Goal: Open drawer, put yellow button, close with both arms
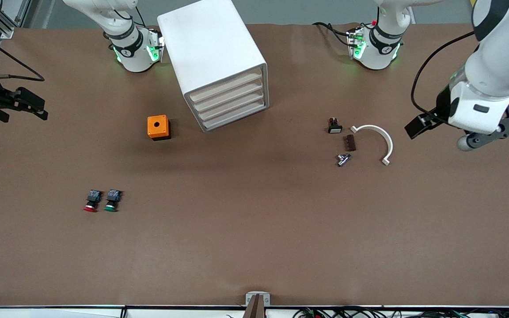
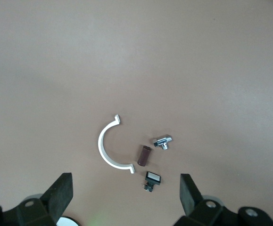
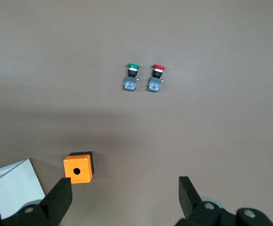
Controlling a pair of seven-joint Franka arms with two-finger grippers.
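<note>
With both my jaws open and empty, far from the shut drawer [image 1: 226, 86], I see no yellow button and risk grabbing the red button [image 3: 156, 78] or the green button [image 3: 131, 77].

Matt brown table covering [image 1: 254, 229] that looks like paper or felt, smooth and without shine, and on it the big white rounded-corner plastic cabinet [image 1: 212, 48] shows a soft satin finish, its uppermost white plastic drawer [image 1: 227, 86] looking just as smooth. The small chrome metal fitting [image 2: 163, 141] gleams bright and mirror-like beside the dull dark brown block [image 2: 144, 156] and the white curved plastic half-ring [image 2: 109, 148]. The orange box with a hole [image 3: 78, 168] looks like smooth plastic, and the two large white robot arms [image 1: 486, 84] are glossy-shelled, with matt black grippers.
</note>
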